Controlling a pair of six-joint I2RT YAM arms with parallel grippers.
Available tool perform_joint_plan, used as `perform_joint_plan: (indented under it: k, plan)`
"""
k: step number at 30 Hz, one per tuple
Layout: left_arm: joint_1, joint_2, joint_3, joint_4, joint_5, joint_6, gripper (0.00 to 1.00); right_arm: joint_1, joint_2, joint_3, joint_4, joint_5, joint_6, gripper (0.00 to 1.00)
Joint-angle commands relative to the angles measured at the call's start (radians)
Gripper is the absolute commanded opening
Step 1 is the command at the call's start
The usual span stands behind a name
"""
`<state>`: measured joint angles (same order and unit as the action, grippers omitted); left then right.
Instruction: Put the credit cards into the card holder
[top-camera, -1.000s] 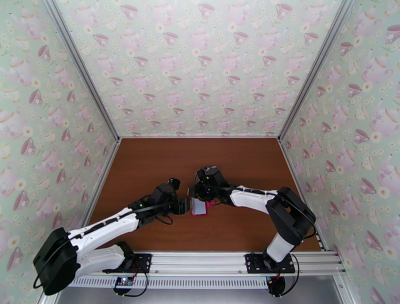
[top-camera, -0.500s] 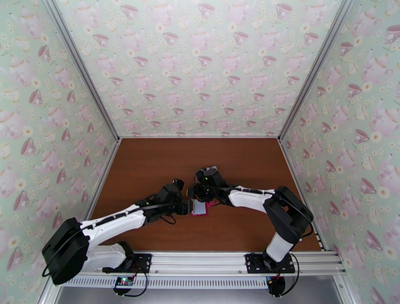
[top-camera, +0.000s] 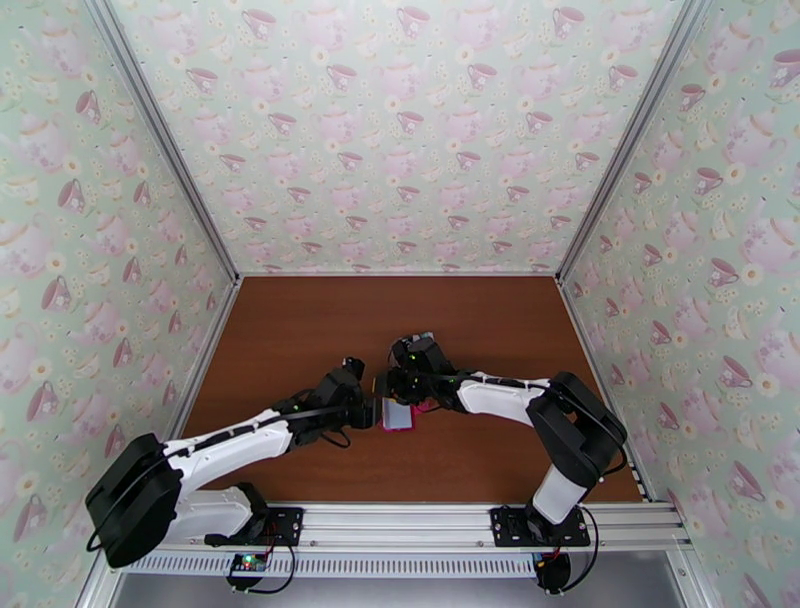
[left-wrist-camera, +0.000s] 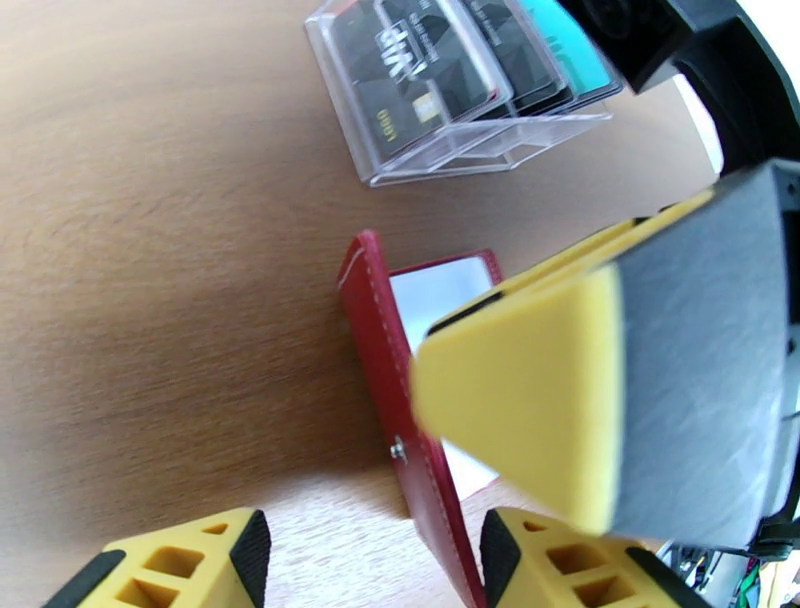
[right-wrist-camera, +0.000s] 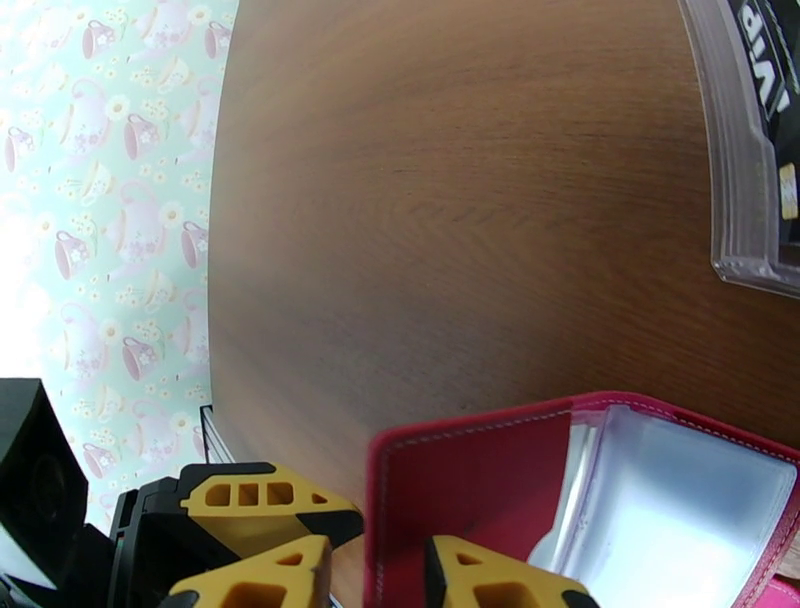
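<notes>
Red card holder open, credit cards in clear stand, left pincer apart, right pincer unclear

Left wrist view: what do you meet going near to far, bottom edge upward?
left gripper, yellow-and-black fingertips → red leather-like folding wallet, one leaf standing on edge → clear plastic slotted stand with thin black and teal plastic credit cards in its slots.

stand: clear plastic, slotted | table: brown wood | walls: teacup wallpaper

One card holder, one stand, about four cards.
</notes>
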<state>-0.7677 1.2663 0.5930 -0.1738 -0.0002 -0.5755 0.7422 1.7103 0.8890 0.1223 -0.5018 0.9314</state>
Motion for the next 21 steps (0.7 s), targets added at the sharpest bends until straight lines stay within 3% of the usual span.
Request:
perform_joint_plan:
  k: [1,11,21]
  plan:
    - [0.013,-0.03,-0.024,-0.012,-0.035,0.011,0.61,-0.008,-0.029,-0.017,0.004,0.002,-0.016,0.32]
    - [0.055,-0.058,-0.044,-0.062,-0.067,0.028,0.62,-0.01,0.009,-0.033,0.056,-0.029,-0.005,0.31]
    - [0.082,0.02,-0.025,-0.089,-0.078,0.057,0.62,-0.001,0.049,-0.041,0.1,-0.051,0.007,0.3]
